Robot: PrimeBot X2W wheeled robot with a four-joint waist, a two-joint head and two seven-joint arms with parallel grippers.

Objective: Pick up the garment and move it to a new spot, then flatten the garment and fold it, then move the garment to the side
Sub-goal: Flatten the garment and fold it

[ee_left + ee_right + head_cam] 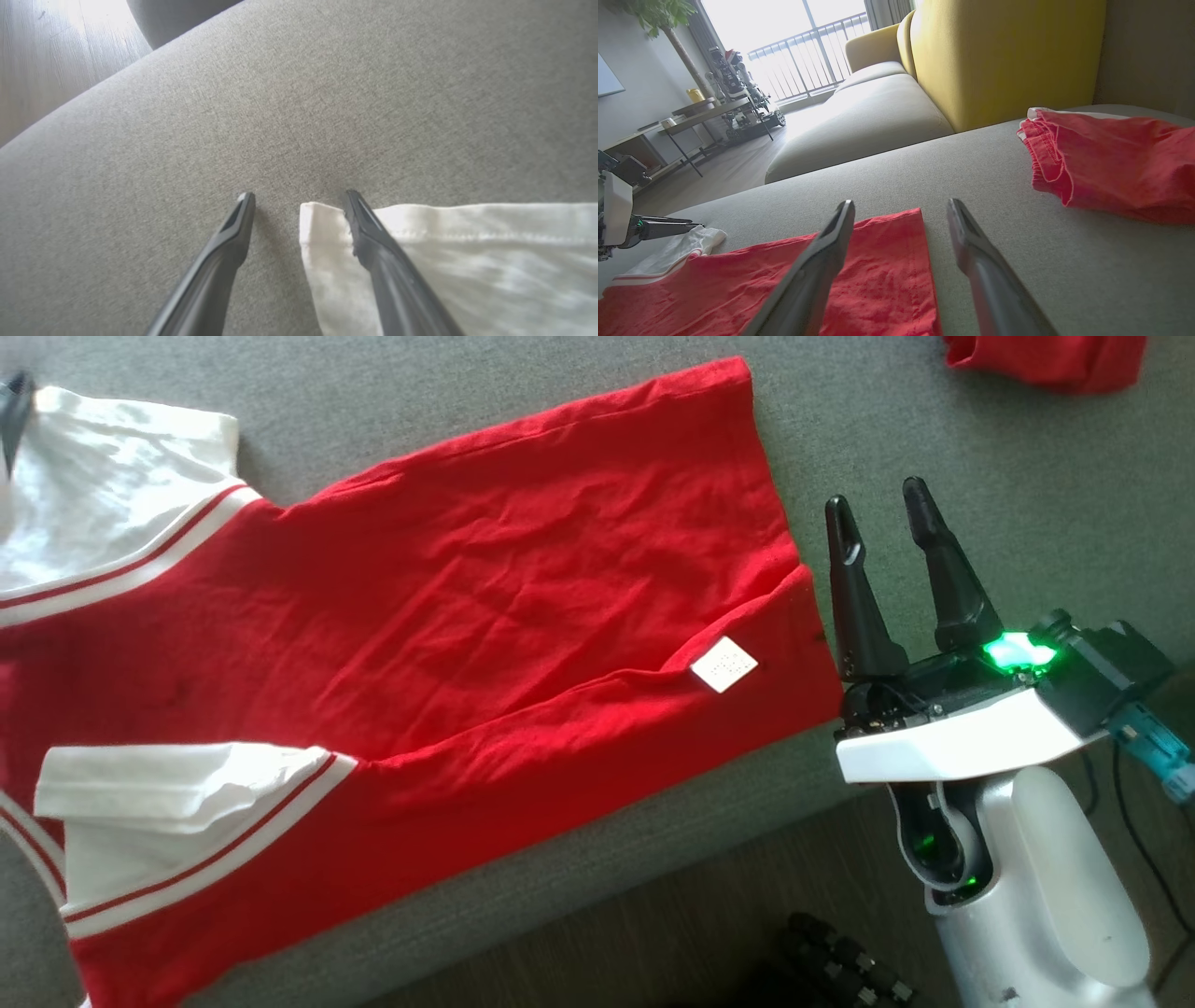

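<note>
Head view, catalogued left to right. Found red T-shirt (485, 616) spread nearly flat on grey cushion (560, 392), sleeves toward left, hem toward right. Counted two white sleeves with red stripe trim: upper sleeve (103, 495) opened out, lower sleeve (177, 803) folded over red body. Noted white care label (724, 664) on turned-over flap near hem. Located right gripper (876, 502) just beside hem, off fabric, fingers apart, nothing between them. Logged second red garment (1046, 359) bunched at upper right, well apart from T-shirt.

Left wrist view: recorded left gripper (299, 194) with jaws spread, low over cushion at corner of white sleeve, one finger (373, 233) across sleeve hem, other over bare cushion; contact with fabric not determinable.

Right wrist view: saw yellow sofa back (1008, 56) behind cushion.
</note>
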